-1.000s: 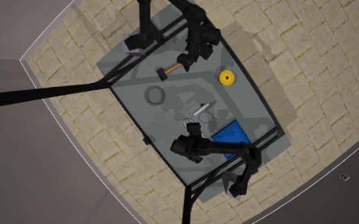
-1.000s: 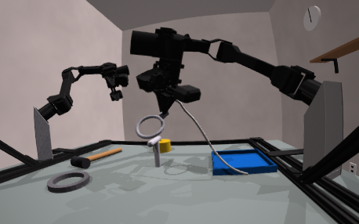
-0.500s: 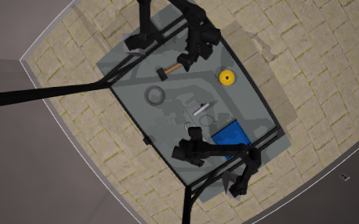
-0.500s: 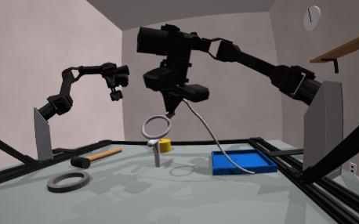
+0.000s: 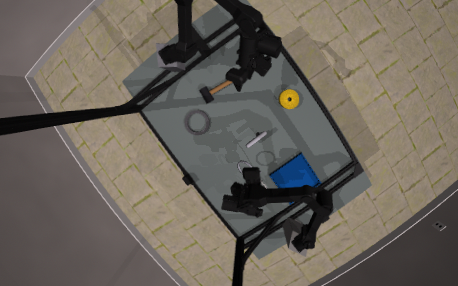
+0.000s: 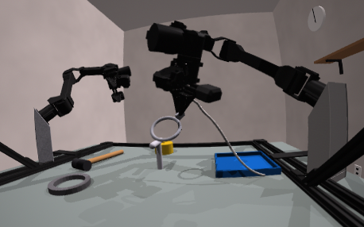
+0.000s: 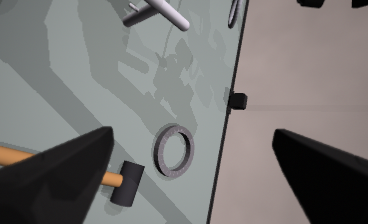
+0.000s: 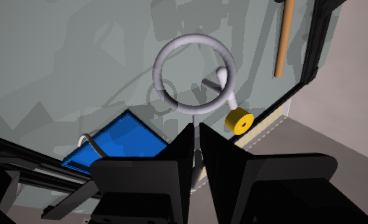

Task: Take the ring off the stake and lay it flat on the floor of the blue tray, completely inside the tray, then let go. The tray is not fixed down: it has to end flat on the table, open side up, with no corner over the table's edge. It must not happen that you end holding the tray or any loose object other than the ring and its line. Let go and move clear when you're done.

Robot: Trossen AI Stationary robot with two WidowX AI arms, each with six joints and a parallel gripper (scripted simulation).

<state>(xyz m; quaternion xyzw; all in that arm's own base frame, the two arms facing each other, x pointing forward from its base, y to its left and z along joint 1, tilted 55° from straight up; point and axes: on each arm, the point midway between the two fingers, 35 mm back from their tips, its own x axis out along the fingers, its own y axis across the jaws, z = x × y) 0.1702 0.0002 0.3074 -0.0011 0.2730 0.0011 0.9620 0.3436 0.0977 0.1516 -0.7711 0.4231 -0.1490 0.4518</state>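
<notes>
My right gripper is shut on the short tab of the thin pale ring, which hangs in the air, tilted. The pale stake stands on the table. The ring is off it; their outlines overlap in the right wrist view, but the top view shows them apart. The blue tray lies flat, open side up, near the right arm's base, with nothing seen on its floor. My left gripper is open and empty, high over the hammer.
A thick grey ring and a hammer lie toward the left arm. A yellow cylinder stands beyond the stake. A pale cord hangs from the right arm across the tray in the exterior view. Black rails edge the table.
</notes>
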